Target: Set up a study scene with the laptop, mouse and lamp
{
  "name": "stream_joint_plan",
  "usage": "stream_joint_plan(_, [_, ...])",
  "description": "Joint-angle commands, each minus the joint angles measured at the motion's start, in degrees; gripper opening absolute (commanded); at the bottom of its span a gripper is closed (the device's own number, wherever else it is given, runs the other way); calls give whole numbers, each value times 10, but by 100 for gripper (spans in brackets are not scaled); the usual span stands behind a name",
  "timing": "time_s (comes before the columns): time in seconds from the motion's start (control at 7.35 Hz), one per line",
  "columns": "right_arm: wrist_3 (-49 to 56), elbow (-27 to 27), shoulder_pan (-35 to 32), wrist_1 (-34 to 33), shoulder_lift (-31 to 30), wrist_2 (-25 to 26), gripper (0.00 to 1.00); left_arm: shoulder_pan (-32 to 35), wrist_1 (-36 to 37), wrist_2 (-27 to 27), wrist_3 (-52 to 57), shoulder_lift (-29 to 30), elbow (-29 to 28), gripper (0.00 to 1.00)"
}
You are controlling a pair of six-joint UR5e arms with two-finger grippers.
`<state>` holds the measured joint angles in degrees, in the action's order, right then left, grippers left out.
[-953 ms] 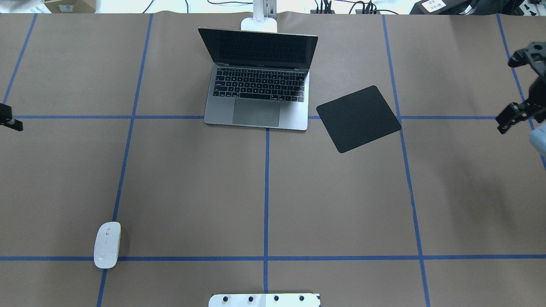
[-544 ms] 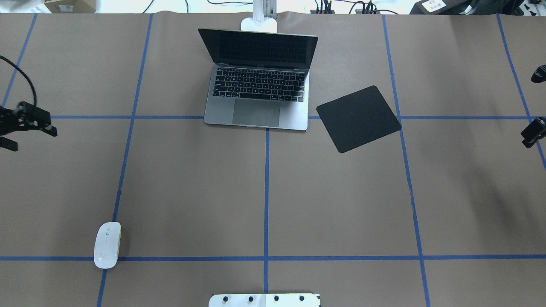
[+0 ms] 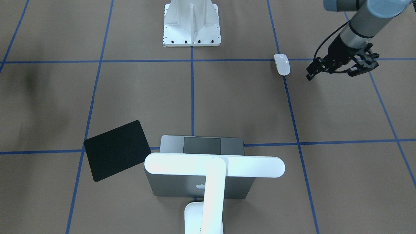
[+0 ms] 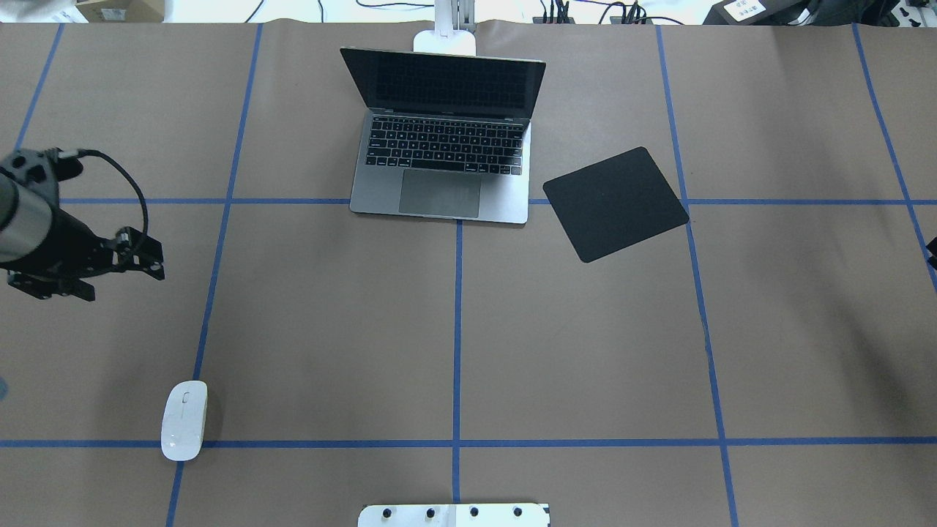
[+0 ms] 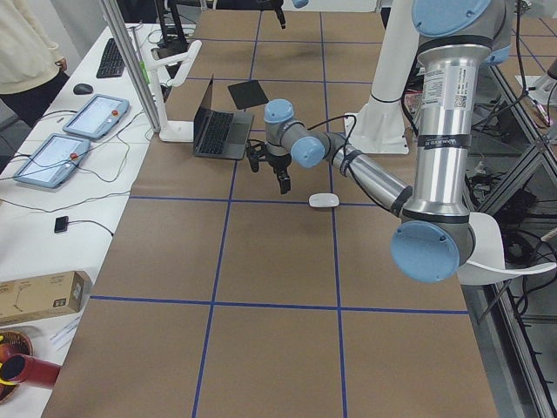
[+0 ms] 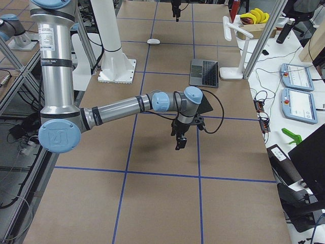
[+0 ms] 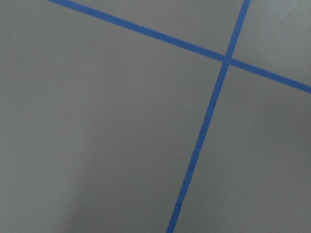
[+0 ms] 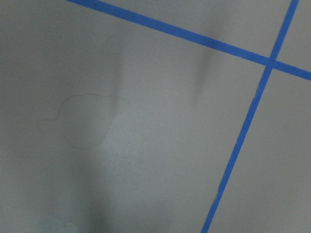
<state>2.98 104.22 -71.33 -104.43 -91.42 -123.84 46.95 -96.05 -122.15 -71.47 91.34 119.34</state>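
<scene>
- The small glossy white oval mouse (image 4: 184, 421) lies on the brown paper-covered table (image 4: 585, 351), at a crossing of blue tape lines (image 4: 457, 329), on the robot's left and close to its base
- The black two-fingered left gripper (image 4: 123, 284) hangs above the table with its fingers spread wide and nothing between them
- From those fingers the mouse lies back toward the robot and a little toward the table's middle, clearly apart from them; its long axis runs roughly away from the robot, so we judge the fingers should close across its narrow width
- The left arm is much the nearer; the right gripper (image 6: 180, 142) is off at the table's right end, and its fingers are spread wide
- The slim space-grey metal laptop (image 4: 446, 146) stands open at the far middle, with the large white T-shaped desk lamp (image 3: 214, 165) behind it, head over the lid
- The flat black square pad (image 4: 615, 203) lies just beside the laptop on its right; we judge the mouse is bound there
</scene>
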Motion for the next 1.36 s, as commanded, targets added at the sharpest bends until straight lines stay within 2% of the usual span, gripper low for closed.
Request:
stream_joint_plan(0.0, [48, -4, -23, -1, -10, 2, 100, -81, 1, 51, -12, 3, 1, 100])
stream_joint_plan(0.41, [63, -5, -28, -1, -20, 2, 100, -153, 0, 91, -5, -2, 1, 100])
stream_joint_plan(0.95, [63, -7, -28, -1, -19, 2, 100, -165, -17, 82, 65, -21, -5, 100])
stream_joint_plan(1.22, [63, -7, -28, -1, -19, 2, 100, -165, -92, 81, 64, -48, -36, 100])
